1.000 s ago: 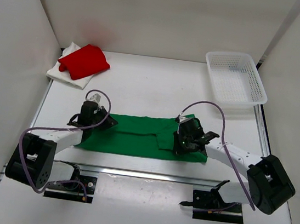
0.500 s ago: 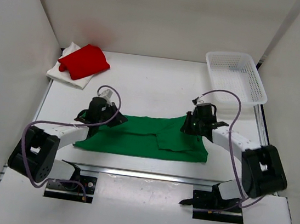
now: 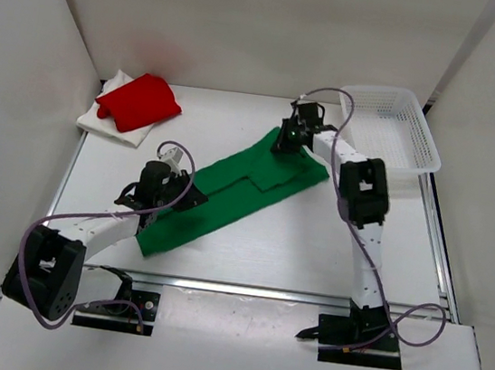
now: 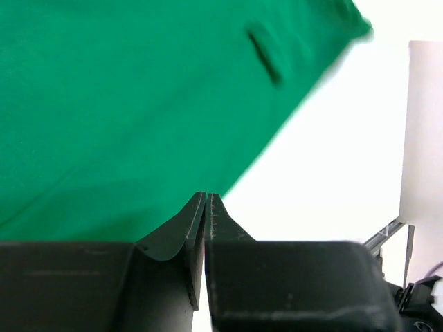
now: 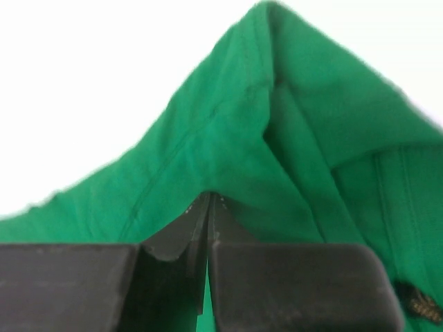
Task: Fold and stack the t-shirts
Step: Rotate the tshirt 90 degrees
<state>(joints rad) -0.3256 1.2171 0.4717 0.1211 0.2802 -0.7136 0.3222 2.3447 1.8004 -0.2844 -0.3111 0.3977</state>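
Observation:
The green t-shirt point(image 3: 228, 192) lies stretched in a diagonal band, from the near left to the far middle of the table. My right gripper point(image 3: 282, 142) is shut on its far end; in the right wrist view the cloth point(image 5: 311, 138) rises in a tent to the jaw tips point(image 5: 210, 197). My left gripper point(image 3: 177, 198) is shut at the shirt's near-left edge; in the left wrist view the taut cloth edge point(image 4: 138, 104) runs straight to the closed tips point(image 4: 206, 197). The red t-shirt point(image 3: 140, 101) lies folded on the white t-shirt point(image 3: 108, 123) at the far left.
A white lattice basket point(image 3: 389, 129) stands at the far right, close to the right arm's outstretched forearm. White walls close in the table on the left, back and right.
My right gripper has swung far back and to the left, carrying the green shirt's right end. The shirt has turned from lying across the front to a diagonal. My left gripper has barely moved.

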